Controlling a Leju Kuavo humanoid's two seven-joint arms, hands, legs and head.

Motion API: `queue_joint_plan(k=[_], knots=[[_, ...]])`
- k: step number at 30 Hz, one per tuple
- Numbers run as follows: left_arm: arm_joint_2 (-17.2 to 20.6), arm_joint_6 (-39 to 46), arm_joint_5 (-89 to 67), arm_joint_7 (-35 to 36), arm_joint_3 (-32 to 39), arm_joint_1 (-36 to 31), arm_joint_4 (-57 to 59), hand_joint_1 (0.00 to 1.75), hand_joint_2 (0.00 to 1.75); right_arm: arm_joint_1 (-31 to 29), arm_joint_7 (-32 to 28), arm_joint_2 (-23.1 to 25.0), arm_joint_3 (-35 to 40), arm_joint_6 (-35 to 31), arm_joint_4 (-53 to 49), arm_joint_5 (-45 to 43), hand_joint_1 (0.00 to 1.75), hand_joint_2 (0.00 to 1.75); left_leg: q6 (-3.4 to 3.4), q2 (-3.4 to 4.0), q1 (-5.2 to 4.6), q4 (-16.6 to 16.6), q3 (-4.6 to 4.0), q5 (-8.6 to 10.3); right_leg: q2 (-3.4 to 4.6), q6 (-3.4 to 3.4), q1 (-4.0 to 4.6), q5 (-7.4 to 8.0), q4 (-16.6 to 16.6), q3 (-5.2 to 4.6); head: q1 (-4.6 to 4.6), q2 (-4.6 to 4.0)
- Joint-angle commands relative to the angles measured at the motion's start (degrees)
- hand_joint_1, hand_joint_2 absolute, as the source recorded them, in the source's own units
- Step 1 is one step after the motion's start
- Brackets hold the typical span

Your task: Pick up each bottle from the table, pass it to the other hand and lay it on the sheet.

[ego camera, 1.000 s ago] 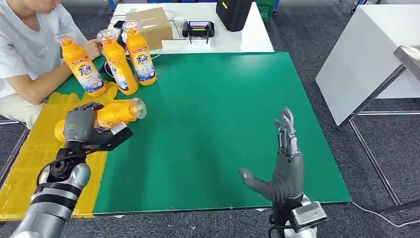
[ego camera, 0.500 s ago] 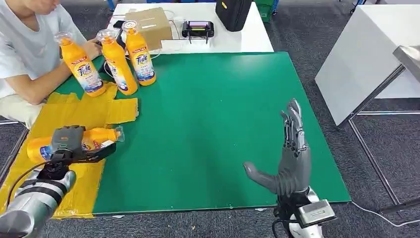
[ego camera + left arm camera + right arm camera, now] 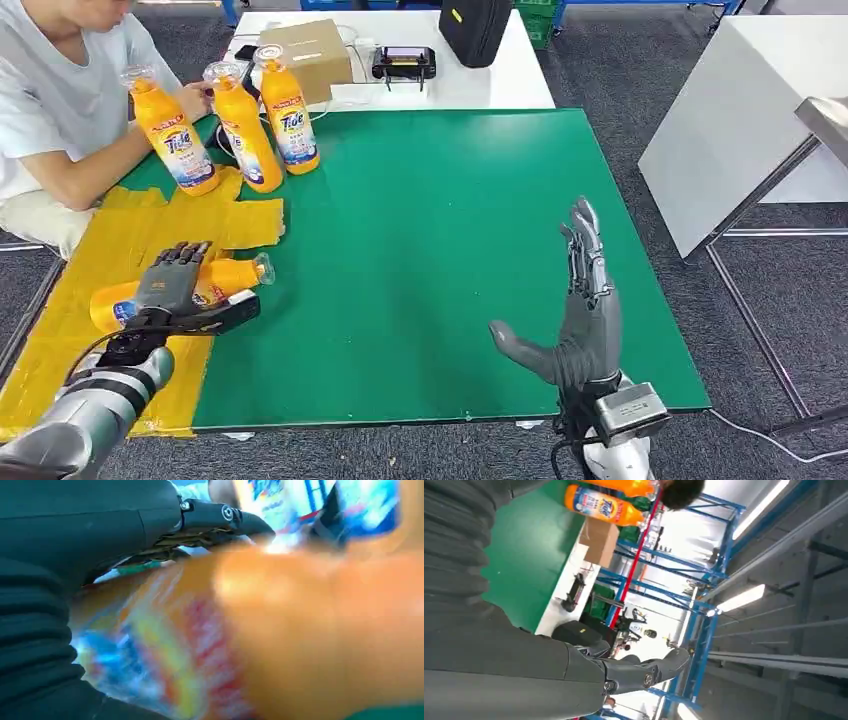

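An orange Tide bottle (image 3: 228, 279) lies on its side on the yellow sheet (image 3: 120, 230), cap toward the green mat. My left hand (image 3: 175, 290) rests over its middle with fingers stretched out across the top and the thumb along the near side; in the left wrist view the bottle (image 3: 300, 640) is a close orange blur under the thumb (image 3: 220, 517). My right hand (image 3: 580, 310) stands upright and open over the mat's near right, holding nothing. Three more bottles (image 3: 245, 130) stand upright at the far left.
A person in a white shirt (image 3: 60, 100) sits at the far left, one hand by the standing bottles. Behind the green mat (image 3: 430, 220) a white table carries a cardboard box (image 3: 305, 50), a small device (image 3: 403, 62) and a black bag (image 3: 475, 25). A white bench (image 3: 740, 120) stands right.
My left hand brought the bottle down from above the mat edge onto the yellow sheet, then its fingers straightened out over it. The right hand stayed nearly still.
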Motion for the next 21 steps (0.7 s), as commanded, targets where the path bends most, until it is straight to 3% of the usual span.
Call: queue_joint_plan(k=[1, 3, 5, 6, 9, 12, 21], knots=[[-3.85, 1.99, 1.57, -1.95, 6.96, 0.76, -3.3, 0.0, 0.0, -1.05, 0.6, -0.34, -0.32, 0.02, 4.05, 0.31, 0.0, 1.75, -0.06, -0.02, 0.06, -0.02, 0.13, -0.09, 0.21, -0.07, 0.03, -0.05, -0.06, 0.12, -0.02, 0.0], [-3.85, 1.99, 1.57, -1.95, 6.96, 0.76, -3.3, 0.0, 0.0, -1.05, 0.6, -0.34, -0.32, 0.02, 4.05, 0.31, 0.0, 1.75, -0.07, -0.06, 0.07, 0.0, 0.15, -0.11, 0.19, -0.08, 0.04, -0.08, -0.06, 0.14, 0.0, 0.0], [-4.72, 8.98, 3.43, -4.91, 10.12, 3.26, -9.07, 0.0, 0.0, -0.19, 0.94, -0.14, -0.58, -0.29, 4.0, 0.8, 0.0, 1.75, -0.07, -0.06, 0.07, 0.0, 0.18, -0.13, 0.21, -0.09, 0.04, -0.11, -0.05, 0.16, -0.04, 0.0], [-5.06, 9.92, 2.61, -5.52, 11.79, 5.18, -14.49, 0.0, 1.75, 0.37, 0.95, -0.1, -0.74, -0.59, 3.95, 0.91, 0.0, 1.75, -0.04, -0.04, 0.05, -0.02, 0.07, -0.06, 0.12, -0.05, 0.04, -0.04, -0.06, 0.05, -0.02, 0.0], [-9.36, 9.92, -1.32, -10.81, 20.9, 12.37, -34.69, 0.0, 1.75, 2.19, 1.01, -0.23, -0.99, -1.31, 3.83, 1.39, 0.0, 1.75, -0.05, -0.13, 0.11, 0.03, 0.12, -0.16, 0.16, -0.08, 0.09, -0.15, -0.05, 0.13, -0.04, 0.0], [-14.03, 9.92, 8.66, -18.74, 22.62, 19.21, -50.58, 0.0, 1.75, 5.23, 2.0, -0.23, -1.36, -2.64, 3.74, 4.5, 0.0, 1.75, -0.03, -0.16, 0.08, 0.01, 0.01, -0.12, 0.03, -0.04, 0.07, -0.14, -0.08, 0.01, -0.04, 0.0], [-13.07, 9.92, 8.55, -16.62, 21.15, 19.88, -51.76, 0.0, 1.75, 5.14, 1.82, -0.13, -1.38, -2.93, 3.78, 4.74, 0.0, 1.75, -0.06, 0.03, 0.04, 0.03, 0.0, -0.33, 0.26, -0.08, 0.03, -0.17, -0.04, -0.08, -0.04, 0.0]])
